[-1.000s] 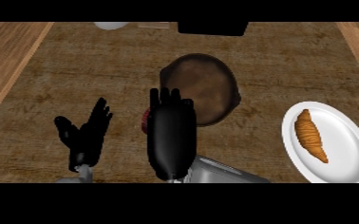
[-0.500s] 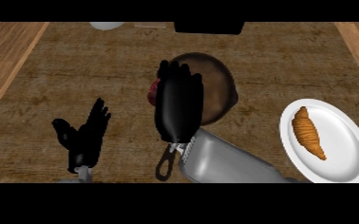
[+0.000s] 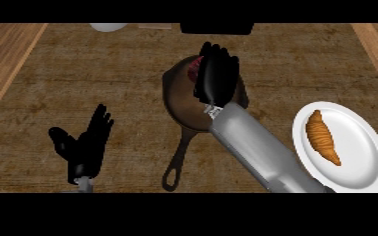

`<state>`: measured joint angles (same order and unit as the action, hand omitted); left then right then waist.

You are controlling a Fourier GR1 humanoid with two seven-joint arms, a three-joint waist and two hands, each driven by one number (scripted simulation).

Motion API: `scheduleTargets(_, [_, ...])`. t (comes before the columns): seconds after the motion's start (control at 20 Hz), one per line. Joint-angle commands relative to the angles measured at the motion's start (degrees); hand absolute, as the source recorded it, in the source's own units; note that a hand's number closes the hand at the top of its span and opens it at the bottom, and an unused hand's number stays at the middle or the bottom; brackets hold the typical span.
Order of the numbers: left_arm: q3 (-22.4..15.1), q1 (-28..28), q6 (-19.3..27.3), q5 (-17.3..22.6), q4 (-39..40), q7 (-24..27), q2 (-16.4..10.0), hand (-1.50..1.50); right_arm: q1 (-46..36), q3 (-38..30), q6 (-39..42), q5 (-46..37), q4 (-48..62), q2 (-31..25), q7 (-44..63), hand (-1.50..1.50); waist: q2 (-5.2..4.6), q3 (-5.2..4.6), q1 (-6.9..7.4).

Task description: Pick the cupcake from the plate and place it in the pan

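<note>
A dark brown pan (image 3: pixel 181 100) lies in the middle of the counter, its handle (image 3: pixel 179 160) pointing toward me. My right hand (image 3: pixel 216 75) hovers over the pan's far half, seen from the back, fingers curled round a reddish cupcake (image 3: pixel 195 68) that peeks out at the hand's left side; most of it is hidden. At the right stands a white plate (image 3: pixel 354 175) with a golden croissant (image 3: pixel 323 137) on it. My left hand (image 3: pixel 85 142) rests open, fingers up, at the lower left, apart from everything.
A white bowl (image 3: pixel 108 27) and a black object (image 3: pixel 216 28) sit at the counter's far edge. Lighter wooden strips (image 3: pixel 18 45) border the dark counter on the left and far right.
My right hand has moved away from me and to the right with the cupcake, from the pan's near left rim to over its far half. The left hand stayed put.
</note>
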<state>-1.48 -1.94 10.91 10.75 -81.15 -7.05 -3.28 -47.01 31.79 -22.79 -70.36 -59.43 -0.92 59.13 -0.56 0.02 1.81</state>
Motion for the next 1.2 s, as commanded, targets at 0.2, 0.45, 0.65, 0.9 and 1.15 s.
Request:
scheduleTargets(0.2, [0.66,0.79,-0.19,0.05,-0.70,-2.08,-1.22,0.00,-0.99,-12.65,-18.84,6.94,19.29,-1.59,-13.90,1.50,-0.15,0.04,-0.03])
scheduleTargets(0.45, [-0.59,-1.54,-0.19,-0.39,-0.81,0.97,0.69,0.00,-3.39,-18.80,-11.16,13.55,29.41,-1.46,-17.13,-1.50,-0.51,0.06,0.90])
scheduleTargets(0.65, [0.47,-0.97,-1.69,0.88,-0.69,-0.38,-0.57,0.00,-8.18,-22.81,-15.66,15.30,38.84,-2.65,-26.39,-1.50,-0.56,0.06,1.27])
scheduleTargets(0.9, [-0.89,1.25,-0.14,-0.80,-0.18,0.23,1.01,0.00,-5.70,-27.53,-24.21,21.61,36.18,-0.30,-37.52,-1.50,-0.96,0.16,1.36])
scheduleTargets(1.15, [-0.02,-1.11,-0.29,-0.31,0.16,1.20,0.77,0.00,-5.30,-36.58,-22.49,36.86,24.68,-0.16,-51.01,-1.50,-0.59,0.28,0.54])
